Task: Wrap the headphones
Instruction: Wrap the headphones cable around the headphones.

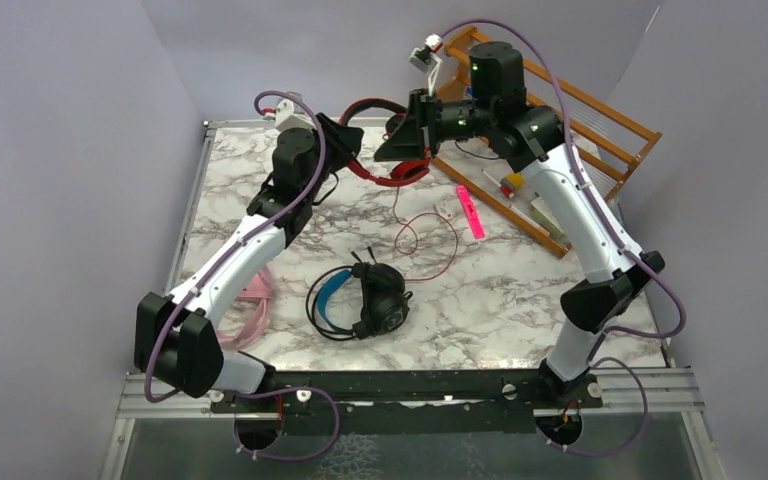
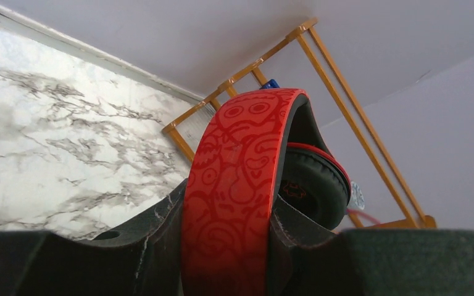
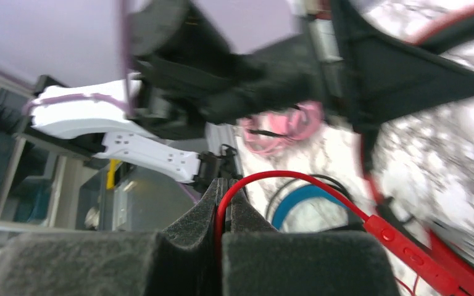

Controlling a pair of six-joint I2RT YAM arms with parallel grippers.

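Gripped red headset (image 2: pixel 241 154) in left claw (image 2: pixel 227 246), pinched its cable (image 3: pixel 296 182) tight in right claw (image 3: pixel 222 209); seemingly just began wrapping, with black-blue headset (image 1: pixel 375 300) and pink headset (image 1: pixel 250 312) pending

Rack (image 1: pixel 628 117) back right, rear headset (image 1: pixel 392 180), central headset (image 1: pixel 378 300)

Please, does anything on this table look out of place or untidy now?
The red headset's cable trails in loose loops over the marble table, not wrapped yet. A pink marker-like item lies on the table by the near rail of the wooden rack, while other small items sit inside it. Nothing looks broken or spilled.
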